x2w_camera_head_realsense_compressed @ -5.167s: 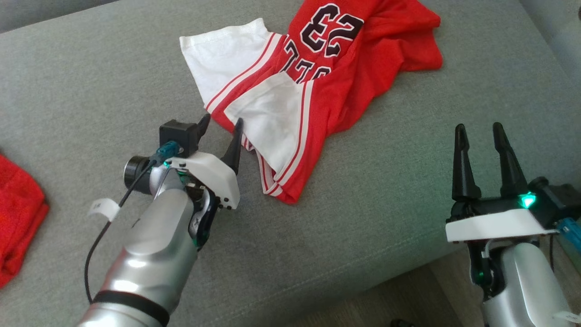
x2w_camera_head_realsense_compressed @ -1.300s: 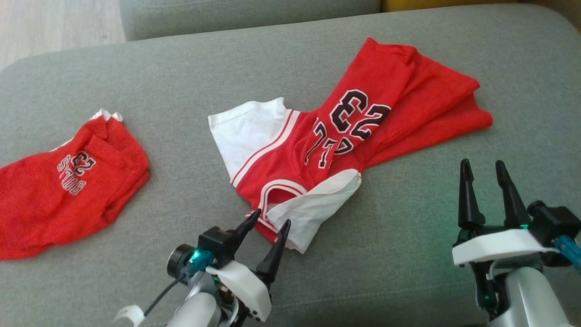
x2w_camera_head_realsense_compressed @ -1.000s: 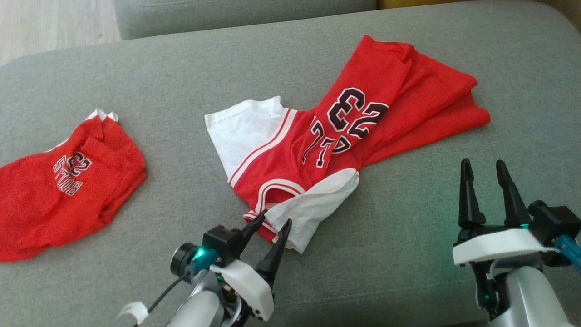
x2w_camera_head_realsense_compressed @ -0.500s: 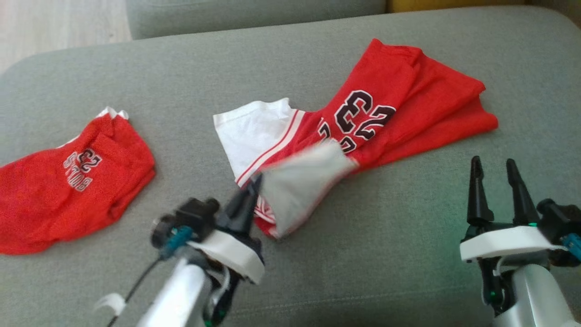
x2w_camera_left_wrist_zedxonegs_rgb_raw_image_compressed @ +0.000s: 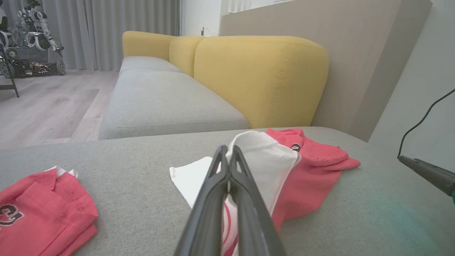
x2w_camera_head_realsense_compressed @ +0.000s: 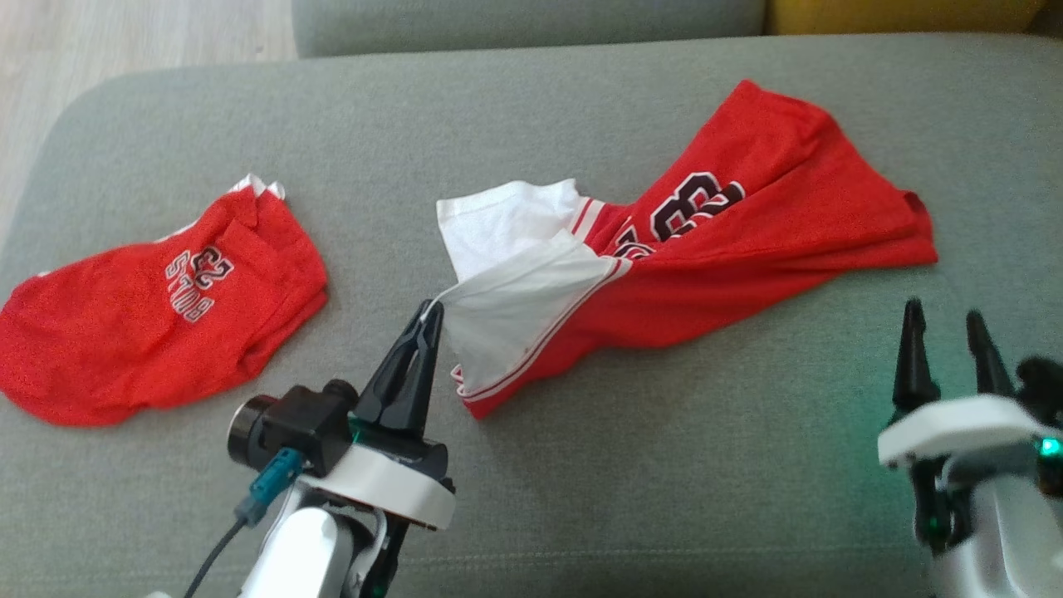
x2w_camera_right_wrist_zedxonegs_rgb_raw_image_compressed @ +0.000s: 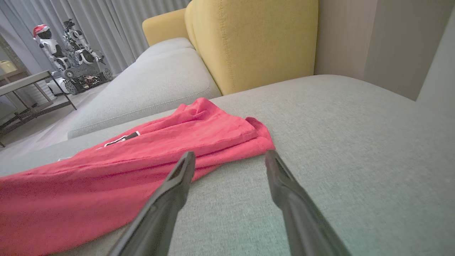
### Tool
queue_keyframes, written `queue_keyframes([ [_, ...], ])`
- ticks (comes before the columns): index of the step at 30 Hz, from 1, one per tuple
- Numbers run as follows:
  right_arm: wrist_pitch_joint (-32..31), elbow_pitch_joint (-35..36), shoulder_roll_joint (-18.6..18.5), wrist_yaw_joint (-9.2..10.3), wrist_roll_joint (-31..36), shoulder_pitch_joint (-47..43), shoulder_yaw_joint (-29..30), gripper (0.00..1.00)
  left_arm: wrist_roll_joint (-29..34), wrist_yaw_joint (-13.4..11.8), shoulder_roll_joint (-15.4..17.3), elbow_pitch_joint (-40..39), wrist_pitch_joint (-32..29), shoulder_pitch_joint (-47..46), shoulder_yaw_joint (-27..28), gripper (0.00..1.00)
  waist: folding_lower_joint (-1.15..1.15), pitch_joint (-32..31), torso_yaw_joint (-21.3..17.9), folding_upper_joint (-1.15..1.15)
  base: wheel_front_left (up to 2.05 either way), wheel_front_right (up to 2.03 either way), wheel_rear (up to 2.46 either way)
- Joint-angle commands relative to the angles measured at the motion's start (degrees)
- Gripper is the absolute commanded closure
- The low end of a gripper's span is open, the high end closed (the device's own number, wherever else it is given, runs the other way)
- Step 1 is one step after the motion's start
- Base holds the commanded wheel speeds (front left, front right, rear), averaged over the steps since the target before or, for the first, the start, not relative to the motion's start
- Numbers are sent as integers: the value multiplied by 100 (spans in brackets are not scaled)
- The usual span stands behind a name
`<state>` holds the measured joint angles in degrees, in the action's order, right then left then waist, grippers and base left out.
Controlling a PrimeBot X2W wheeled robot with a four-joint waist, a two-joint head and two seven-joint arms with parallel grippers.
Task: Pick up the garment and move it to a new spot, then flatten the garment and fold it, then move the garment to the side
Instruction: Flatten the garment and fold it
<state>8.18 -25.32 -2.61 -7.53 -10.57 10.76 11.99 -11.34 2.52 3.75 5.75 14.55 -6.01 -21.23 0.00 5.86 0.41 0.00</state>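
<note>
The garment [x2w_camera_head_realsense_compressed: 706,266] is a red jersey with white sleeves and dark numbers, lying rumpled across the middle of the grey cushion [x2w_camera_head_realsense_compressed: 631,465]. My left gripper [x2w_camera_head_realsense_compressed: 430,311] is shut on the corner of its near white sleeve, which is lifted off the cushion. The left wrist view has the two fingers pressed together at the white cloth [x2w_camera_left_wrist_zedxonegs_rgb_raw_image_compressed: 265,160], with the red body [x2w_camera_left_wrist_zedxonegs_rgb_raw_image_compressed: 312,170] behind. My right gripper [x2w_camera_head_realsense_compressed: 942,316] stands open near the front right, below the jersey's hem. In the right wrist view its fingertips [x2w_camera_right_wrist_zedxonegs_rgb_raw_image_compressed: 229,156] frame the red hem [x2w_camera_right_wrist_zedxonegs_rgb_raw_image_compressed: 213,138] without touching it.
A second red garment [x2w_camera_head_realsense_compressed: 158,316] lies folded at the left of the cushion. Behind are a yellow sofa back [x2w_camera_left_wrist_zedxonegs_rgb_raw_image_compressed: 259,74] and another grey seat [x2w_camera_left_wrist_zedxonegs_rgb_raw_image_compressed: 160,99]. Wood floor [x2w_camera_head_realsense_compressed: 124,33] lies beyond the far left edge. Another robot [x2w_camera_right_wrist_zedxonegs_rgb_raw_image_compressed: 71,49] stands far off.
My left gripper has shut on the white sleeve corner and pulled it up and to the left, stretching the jersey. The head camera shifted. The right gripper stays open.
</note>
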Motion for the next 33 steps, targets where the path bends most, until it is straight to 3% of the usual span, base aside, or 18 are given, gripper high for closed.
queue_keyframes([
  [1, -7, 139, -27, 4, 35, 347, -120, 0, 43, -30, 38, -218, 45, -187, 257, 100, 0, 73, 56, 0, 0, 0, 0],
  [12, -518, -965, -27, 4, -135, 1762, 580, 0, 208, 96, -42, -21, 45, -372, 89, 100, 0, 573, 273, 0, 0, 0, 0],
  [23, -696, -2305, -27, 4, 570, 3011, 1733, 0, 171, 143, -80, 18, 45, -644, -83, 100, 0, 1033, 380, 0, 0, 0, 0],
  [33, -499, -2927, -27, 4, 1047, 3544, 2263, 0, 152, 159, -86, 54, 45, -746, -92, 100, 0, 1184, 392, 0, 0, 0, 0],
])
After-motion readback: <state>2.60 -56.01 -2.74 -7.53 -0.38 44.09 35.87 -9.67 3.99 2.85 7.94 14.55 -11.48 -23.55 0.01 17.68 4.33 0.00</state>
